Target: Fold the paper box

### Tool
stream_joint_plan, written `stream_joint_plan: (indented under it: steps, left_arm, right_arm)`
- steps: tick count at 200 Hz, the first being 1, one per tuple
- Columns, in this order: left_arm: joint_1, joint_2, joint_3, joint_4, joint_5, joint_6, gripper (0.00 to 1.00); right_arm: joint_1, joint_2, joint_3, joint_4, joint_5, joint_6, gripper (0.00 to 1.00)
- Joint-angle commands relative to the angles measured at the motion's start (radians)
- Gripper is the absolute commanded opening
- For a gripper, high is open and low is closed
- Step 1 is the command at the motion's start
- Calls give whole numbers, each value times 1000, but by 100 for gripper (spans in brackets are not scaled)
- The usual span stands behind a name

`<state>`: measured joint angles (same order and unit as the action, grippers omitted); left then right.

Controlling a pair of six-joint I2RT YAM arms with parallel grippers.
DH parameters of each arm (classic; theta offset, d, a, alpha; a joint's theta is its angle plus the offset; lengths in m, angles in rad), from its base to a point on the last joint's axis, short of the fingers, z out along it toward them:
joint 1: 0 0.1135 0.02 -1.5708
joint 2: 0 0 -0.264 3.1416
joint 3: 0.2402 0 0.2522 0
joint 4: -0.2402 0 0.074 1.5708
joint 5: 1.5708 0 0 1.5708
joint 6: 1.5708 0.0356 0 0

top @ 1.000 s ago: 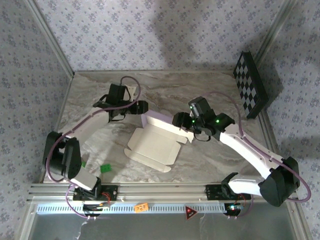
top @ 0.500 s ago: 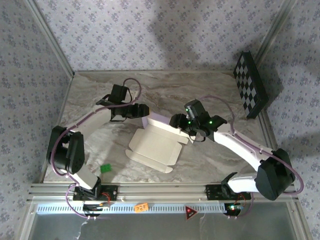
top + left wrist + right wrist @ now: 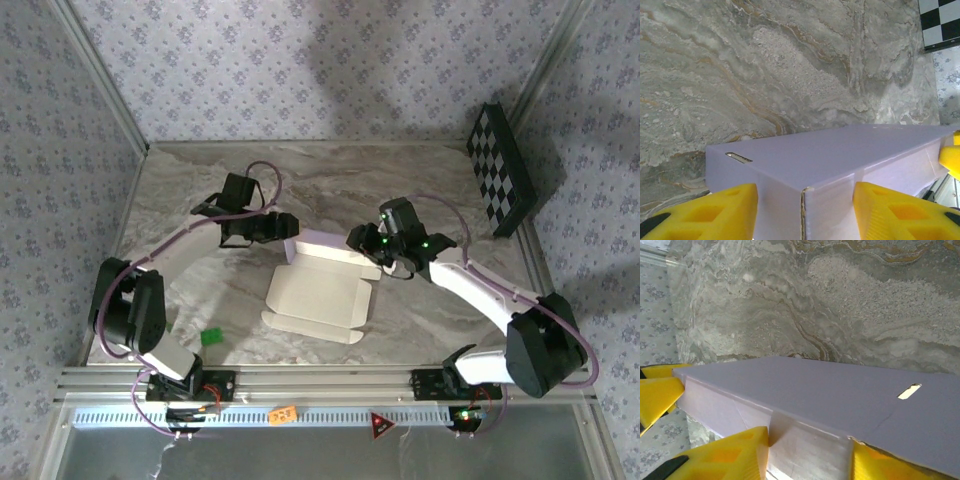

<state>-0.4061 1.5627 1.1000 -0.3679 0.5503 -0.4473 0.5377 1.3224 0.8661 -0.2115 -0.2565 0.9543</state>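
Paper box [image 3: 318, 298] lies mid-way on the marble table [image 3: 190, 195], cream side up, with its lavender back wall raised. The left gripper [image 3: 291, 226] is still part open at one end of this wall and the right gripper [image 3: 358, 243] at the other. An orange tag [image 3: 284, 411] on the front rail is too small to read. Since one second ago the sheet has turned squarer to the rail.

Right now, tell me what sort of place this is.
Probably a robot test cell: a checkerboard panel, an aluminium rail at the near edge, patterned walls boxing in the marble-look table.
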Motion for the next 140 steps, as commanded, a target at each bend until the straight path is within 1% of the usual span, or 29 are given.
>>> stream_joint_plan:
  steps: [1,15,42,61,79,110,135,140]
  left_arm:
    - [-23,-28,-22,-106,-10,-2,55]
    - [-29,-49,-33,-114,-15,-4,57]
    - [-41,-83,-60,-130,-11,-10,58]
    - [-55,-103,-83,-139,-9,-14,58]
    - [-65,-130,-107,-140,-10,-25,58]
    - [-70,-192,-138,-144,-8,-47,59]
    - [-69,-248,-132,-179,-27,-39,61]
    - [-69,-256,-124,-192,-40,-32,62]
  right_arm:
    - [-20,12,-16,89,-76,-1,37]
    - [-46,20,-17,102,-118,-19,35]
    - [-107,69,-8,159,-268,-51,33]
    - [-141,128,31,164,-373,-83,31]
    - [-157,179,78,158,-441,-112,30]
    - [-176,268,174,81,-518,-192,26]
    - [-190,349,266,-47,-586,-304,26]
    - [-193,361,282,-75,-594,-317,28]
